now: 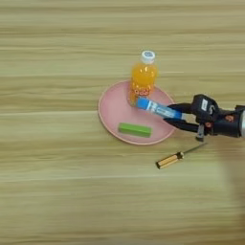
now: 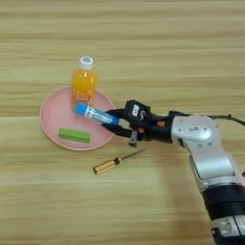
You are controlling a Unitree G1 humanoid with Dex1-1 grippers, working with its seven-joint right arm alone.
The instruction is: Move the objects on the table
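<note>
So your claw [image 2: 115,125] pinches the tube [image 1: 159,109] above the plate's [image 1: 109,115] three o'clock rim; bar [image 1: 135,129] inside, screwdriver [image 1: 178,156] left on the worktop [image 1: 57,191].

A robot test bench, staged rather than lived in.

A plain wooden table [image 1: 57,191] fills the whole view, with no room visible around it. On it sits an odd mix of small things: a pink plate [image 1: 111,115], a drink bottle [image 1: 143,79], a green bar [image 1: 135,129], a screwdriver [image 1: 177,156] and a blue tube [image 1: 158,109], handled by a silver robot arm [image 2: 206,148].
</note>
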